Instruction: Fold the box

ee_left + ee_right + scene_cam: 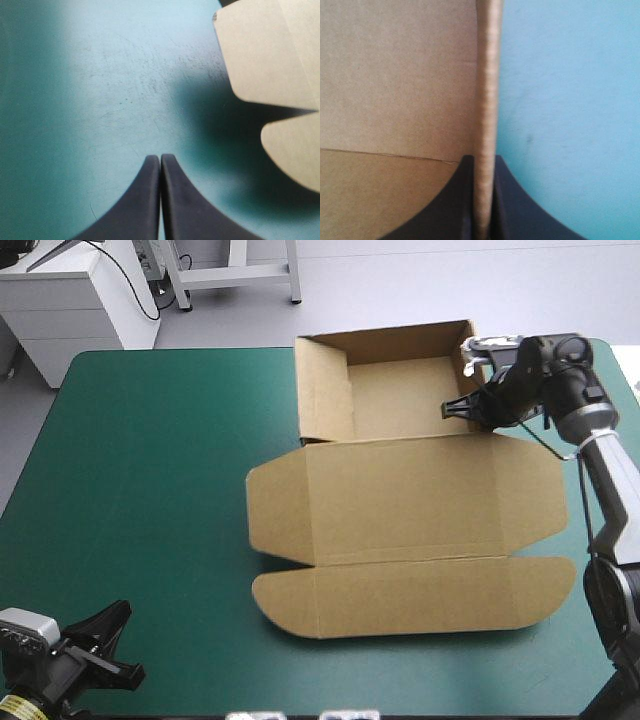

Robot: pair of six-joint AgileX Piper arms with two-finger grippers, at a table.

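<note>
High view: box (400, 510) right of desk (150, 490) centre, tray far, lid flat nearer, long axis crosswise. Right end effector (462, 406) at tray's right wall; left end effector (105, 635) well apart.
Left wrist: fingers (145, 200) together, empty.
Right wrist: clamped on the box's wall.

One brown box (400, 500), two black hands, left hand (160, 159), right hand (483, 159), one table (150, 490)

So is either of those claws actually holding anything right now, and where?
Yes: the right gripper is pinched on the box, on the top edge of its raised right side wall. The left gripper is shut on nothing.
</note>
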